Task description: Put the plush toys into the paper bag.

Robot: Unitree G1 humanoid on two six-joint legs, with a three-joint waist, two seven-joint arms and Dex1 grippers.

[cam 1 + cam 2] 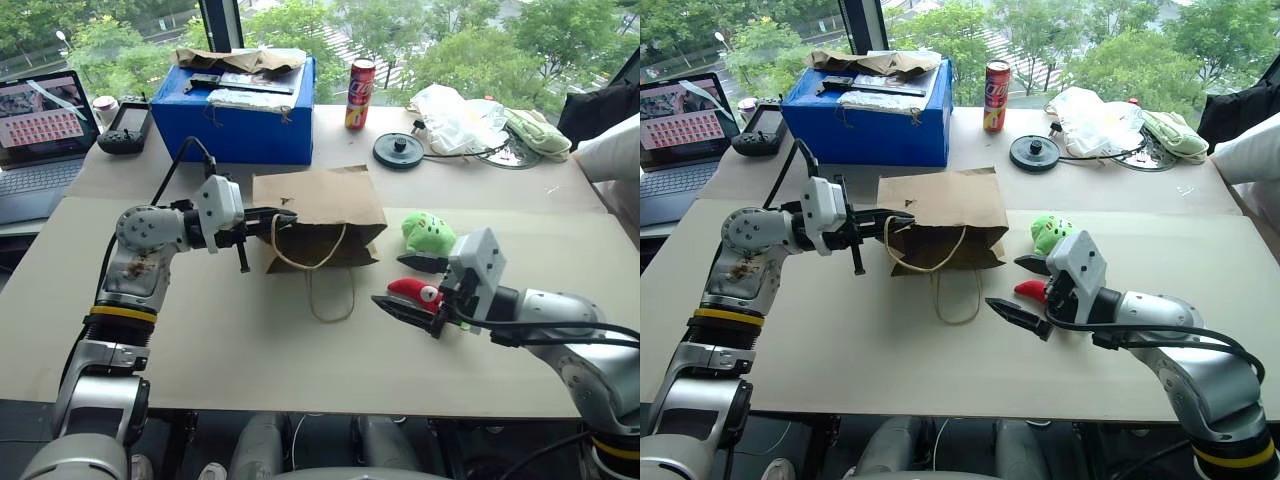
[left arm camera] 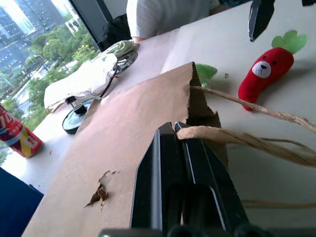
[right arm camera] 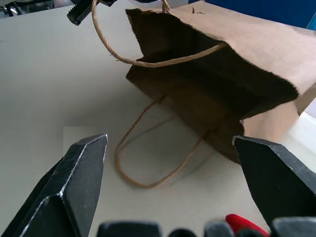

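Brown kraft paper bag (image 1: 322, 215) lying on its side mid-table, mouth toward the robot and lifted open by its upper twine handle (image 2: 232, 137). Left gripper (image 1: 282, 217) clenched on that handle, pointing level across the bag's near rim. Lower handle loop slack on the tabletop. Dark hollow interior plainly visible from the right wrist view.

Right gripper (image 1: 408, 282) released, its 2 black fingers spread wide, poised over the red chili plush (image 1: 417, 292) just right of the bag. Green frog plush (image 1: 428, 232) beside it, a little farther back, close to the bag's right edge. Both toys outside the bag, neither grasped.

Judged step: holding the mouth open while lining up the 1st pick. Next move likely: lower and close on the red toy, carry it left into the opening, keep the handle raised so the mouth does not collapse.

Pale beige tabletop (image 1: 200, 340), smooth and mostly bare near the robot. Farther back: blue box (image 1: 240, 110), red drink can (image 1: 360, 93), black round disc (image 1: 398, 150), white plastic bag (image 1: 455, 115), pale green cloth (image 1: 540, 133), laptop (image 1: 40, 130) at far left. Large window with green trees behind.
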